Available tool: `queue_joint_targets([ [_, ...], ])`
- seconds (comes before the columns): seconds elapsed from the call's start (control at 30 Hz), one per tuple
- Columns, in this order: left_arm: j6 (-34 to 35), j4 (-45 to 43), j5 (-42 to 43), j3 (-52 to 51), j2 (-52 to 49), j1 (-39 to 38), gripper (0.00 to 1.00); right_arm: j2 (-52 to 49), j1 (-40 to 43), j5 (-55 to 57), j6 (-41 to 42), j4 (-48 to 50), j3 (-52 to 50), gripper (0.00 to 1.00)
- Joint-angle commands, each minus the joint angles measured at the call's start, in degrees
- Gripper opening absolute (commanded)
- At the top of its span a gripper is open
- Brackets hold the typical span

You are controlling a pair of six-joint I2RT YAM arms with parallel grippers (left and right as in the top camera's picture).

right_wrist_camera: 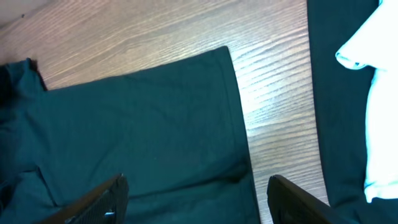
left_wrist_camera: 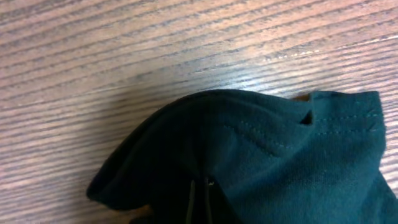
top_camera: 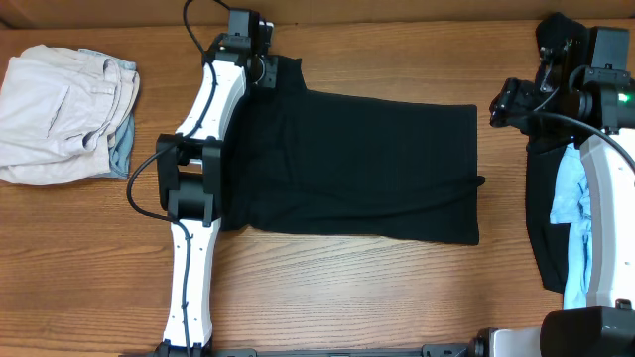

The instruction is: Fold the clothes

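Overhead, the black T-shirt lies spread flat mid-table. The left gripper pinches its far-left sleeve corner, bunching the fabric. The right gripper hangs wide open by the shirt's right edge. Beige clothes sit far left, a light-blue T-shirt right.

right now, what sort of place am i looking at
Probably a robot bench for laundry folding: a wood-grain table, a black T-shirt spread flat, a white robot arm and a beige clothes pile.
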State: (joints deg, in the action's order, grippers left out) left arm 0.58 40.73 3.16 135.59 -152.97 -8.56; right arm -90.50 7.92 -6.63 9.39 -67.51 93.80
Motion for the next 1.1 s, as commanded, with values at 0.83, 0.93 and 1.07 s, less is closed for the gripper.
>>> queue_joint_targets([
  [0.83,4.17,41.55,0.94,29.79,4.07,-1.70,0.04,-31.76,-4.44,0.17,1.22,34.23,0.28,0.65],
  [0.93,4.17,42.07,0.94,29.79,4.07,-2.21,0.04,-34.56,-4.44,0.17,1.27,35.87,0.28,0.64],
  [1.07,4.17,42.56,0.94,29.79,4.07,-2.62,0.04,-37.68,-4.44,0.42,1.27,37.29,0.28,0.64],
])
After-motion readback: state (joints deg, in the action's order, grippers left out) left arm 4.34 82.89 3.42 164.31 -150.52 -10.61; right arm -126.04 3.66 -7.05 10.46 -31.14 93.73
